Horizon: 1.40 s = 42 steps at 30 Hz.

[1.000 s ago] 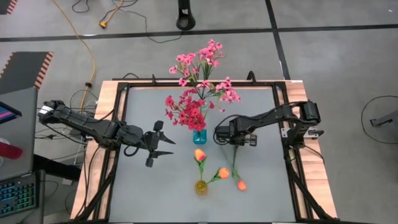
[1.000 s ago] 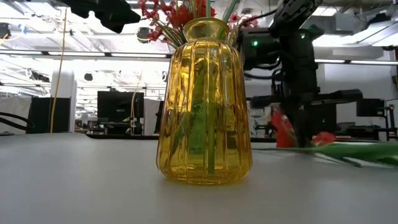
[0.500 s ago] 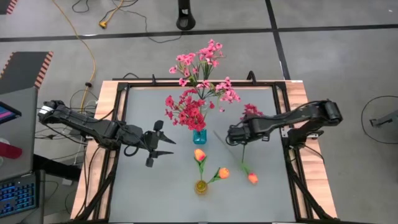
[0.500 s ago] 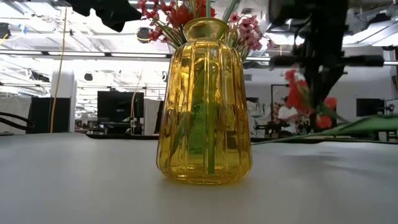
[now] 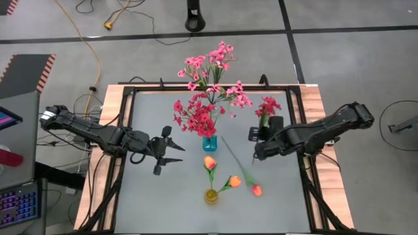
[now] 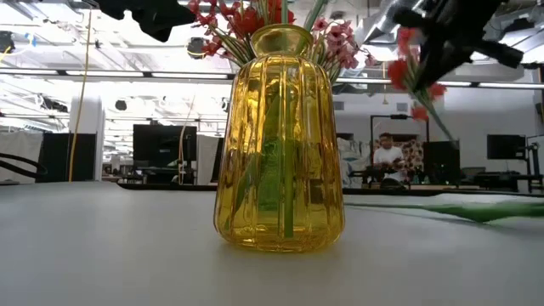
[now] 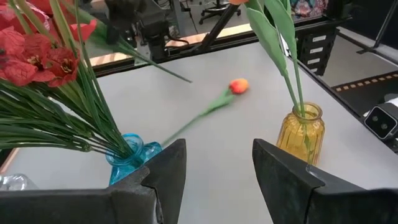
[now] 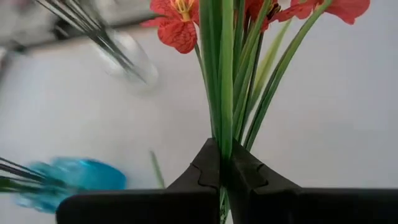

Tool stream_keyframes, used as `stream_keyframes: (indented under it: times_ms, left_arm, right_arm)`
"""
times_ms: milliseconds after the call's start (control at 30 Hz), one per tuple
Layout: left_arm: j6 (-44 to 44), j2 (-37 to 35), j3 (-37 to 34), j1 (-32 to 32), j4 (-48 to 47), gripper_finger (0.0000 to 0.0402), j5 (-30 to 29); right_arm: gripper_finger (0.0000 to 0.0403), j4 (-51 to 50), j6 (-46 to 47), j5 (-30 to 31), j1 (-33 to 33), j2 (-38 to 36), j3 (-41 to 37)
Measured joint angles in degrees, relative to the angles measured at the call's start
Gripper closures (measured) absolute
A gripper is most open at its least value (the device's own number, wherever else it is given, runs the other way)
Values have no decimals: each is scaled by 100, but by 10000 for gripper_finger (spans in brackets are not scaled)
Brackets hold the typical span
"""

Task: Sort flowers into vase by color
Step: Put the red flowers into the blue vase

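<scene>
My right hand (image 5: 259,134) is clamped on the green stems of a red spray (image 5: 267,106), lifted off the table (image 5: 170,202) on its right side. My left hand (image 5: 175,152) hangs left of the blue vase (image 5: 209,142), fingers apart, empty. One orange bud (image 5: 257,190) lies loose on the table beside the yellow vase (image 5: 211,195), which holds two more.
</scene>
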Motion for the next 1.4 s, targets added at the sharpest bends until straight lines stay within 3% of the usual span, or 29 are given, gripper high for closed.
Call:
stream_keyframes:
  times_ms: [367, 633, 933, 1167, 1400]
  left_arm:
    - [2, 0, 0, 0, -2, 228, -12]
    - [2, 0, 0, 0, 79, 228, -20]
    - [2, 0, 0, 1, 297, 228, -21]
    - [2, 0, 0, 0, 292, 228, -21]
    - [2, 0, 0, 0, 293, 228, -19]
  right_arm:
    - [369, 137, -398, 2680, 1160, -295, 4]
    - [369, 1123, -1120, 4470, 1879, 88, 7]
    - [369, 1820, -1389, 4503, 1515, 921, 7]
    - [369, 2221, -1268, 4512, 1490, 1014, 7]
    - [369, 3709, -2786, 4202, 1683, 979, 7]
